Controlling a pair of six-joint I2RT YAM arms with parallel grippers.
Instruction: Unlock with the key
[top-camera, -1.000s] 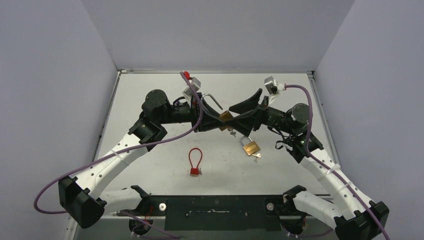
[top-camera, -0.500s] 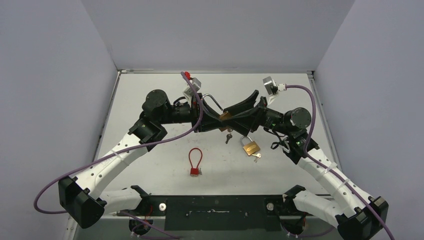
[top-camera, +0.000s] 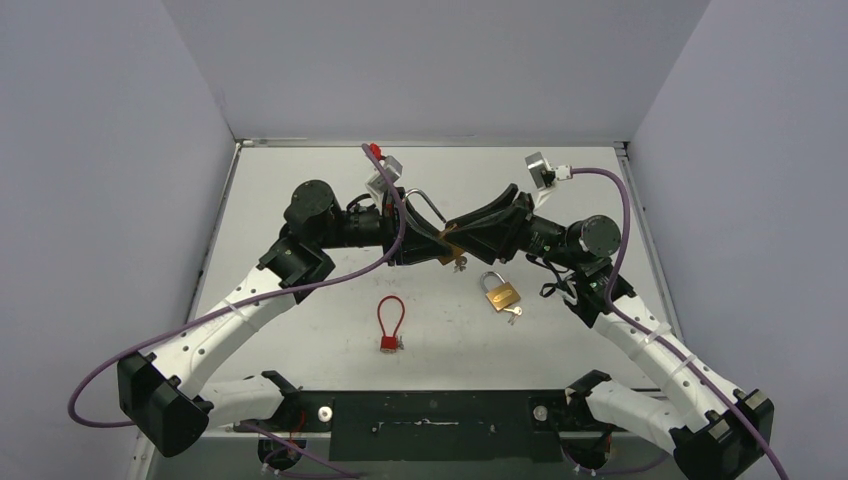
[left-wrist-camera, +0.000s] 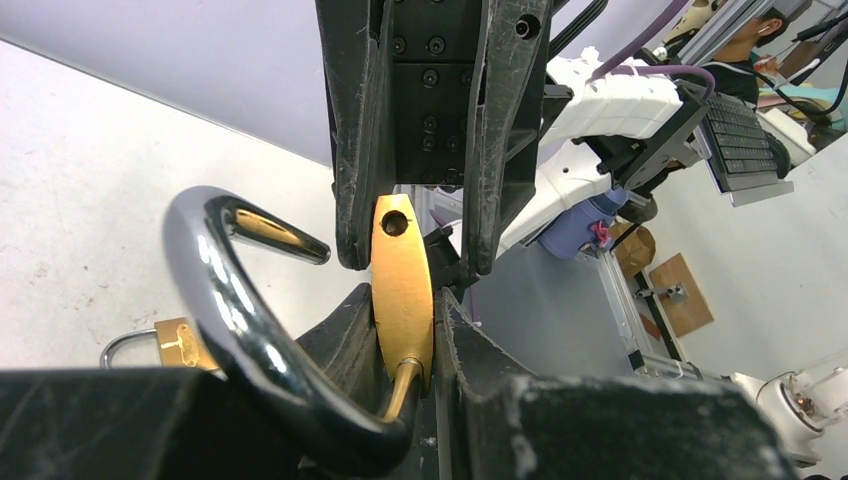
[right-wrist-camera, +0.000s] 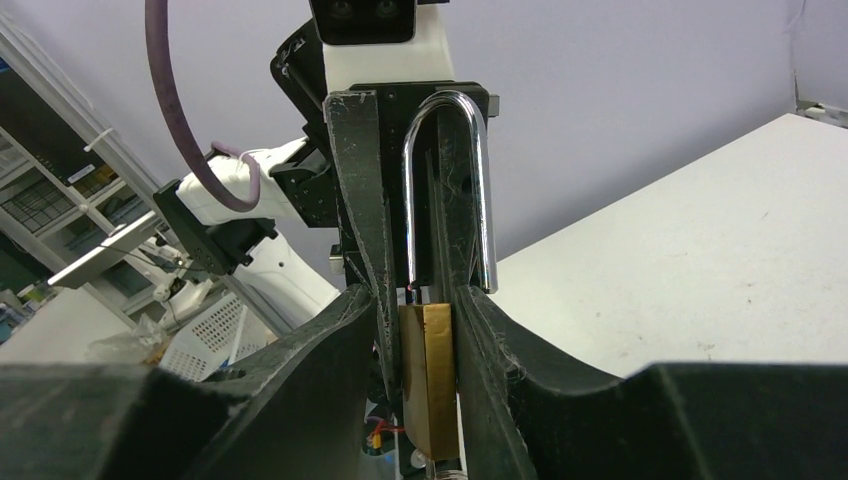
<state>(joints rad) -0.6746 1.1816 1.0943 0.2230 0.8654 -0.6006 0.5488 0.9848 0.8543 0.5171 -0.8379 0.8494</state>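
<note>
A brass padlock (top-camera: 450, 236) with its silver shackle (top-camera: 425, 200) swung open hangs above the table's middle, between both arms. My left gripper (top-camera: 440, 241) is shut on its flat faces; in the left wrist view the body (left-wrist-camera: 402, 290) is pinched between the fingers. My right gripper (top-camera: 464, 232) straddles the other end of the body (right-wrist-camera: 428, 370). One finger (right-wrist-camera: 480, 340) lies against the brass and a narrow gap shows on the other side. A small key (top-camera: 459, 263) dangles under the lock.
A second brass padlock (top-camera: 500, 294) with a key lies on the table right of centre. A red cable lock (top-camera: 390, 322) lies nearer the front. Grey walls close in the table's left, back and right sides.
The right gripper's jaws have narrowed from wide open to close round the padlock body. The dangling key has risen a little. The left gripper has kept its grip.
</note>
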